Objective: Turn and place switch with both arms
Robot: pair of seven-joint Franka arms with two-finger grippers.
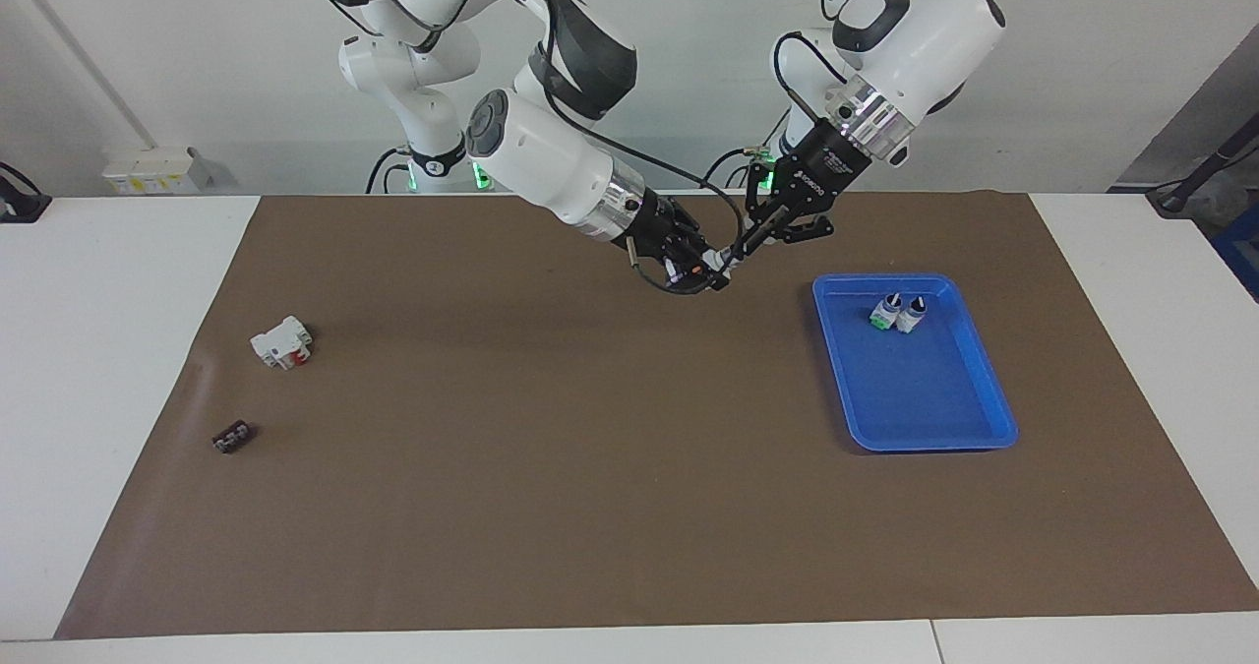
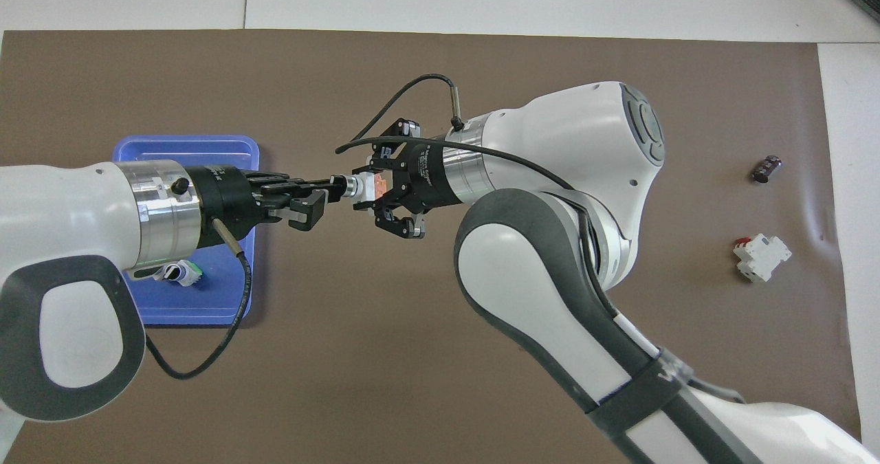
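Observation:
The switch (image 2: 366, 188) is in the air over the mat's middle, its orange block up. My right gripper (image 2: 379, 190) is shut on its white body; in the facing view that gripper (image 1: 704, 272) hides most of the switch. My left gripper (image 2: 335, 185) comes in from the tray's side and meets the switch's knob end; it also shows in the facing view (image 1: 740, 249). Both grippers point at each other, nose to nose, well above the mat.
A blue tray (image 1: 925, 398) lies toward the left arm's end with two more switches (image 1: 898, 314) midway along its side nearest the robots. A white breaker block with a red part (image 1: 282, 341) and a small dark piece (image 1: 233, 437) lie toward the right arm's end.

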